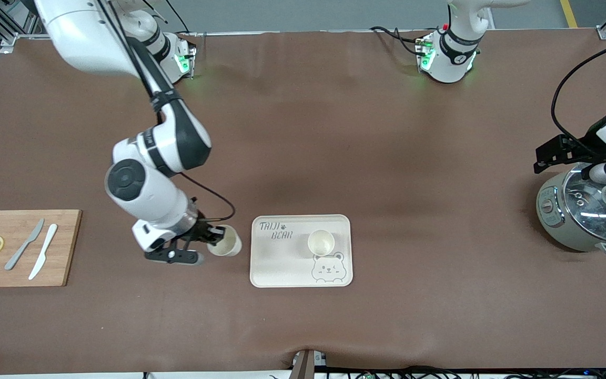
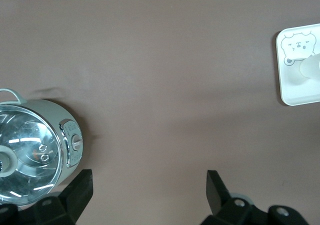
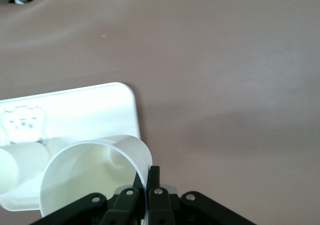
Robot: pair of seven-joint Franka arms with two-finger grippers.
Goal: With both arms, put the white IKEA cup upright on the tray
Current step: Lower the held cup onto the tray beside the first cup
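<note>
Second cup carried toward the tray

Right gripper [image 1: 213,238] pinches a white cup's [image 1: 225,240] rim just beside the tray [image 1: 276,263]; level it before lowering. Left gripper [image 2: 149,192] waits open over the cooker [image 1: 582,210].

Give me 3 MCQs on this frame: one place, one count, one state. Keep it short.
1. Where is the left end effector?
A. over the cutting board
B. by the cooker
C. over the tray

2. How many cups are visible?
A. one
B. two
C. three

3. What state is the right end effector in?
A. shut on the rim of a cup
B. open and carrying nothing
C. shut on a knife

Key: 1 B, it hangs beside the cooker at the left arm's end of the table. 2 B, one held cup beside the tray, one upright cup on it. 3 A, the right wrist view shows its fingers pinching the cup wall.
</note>
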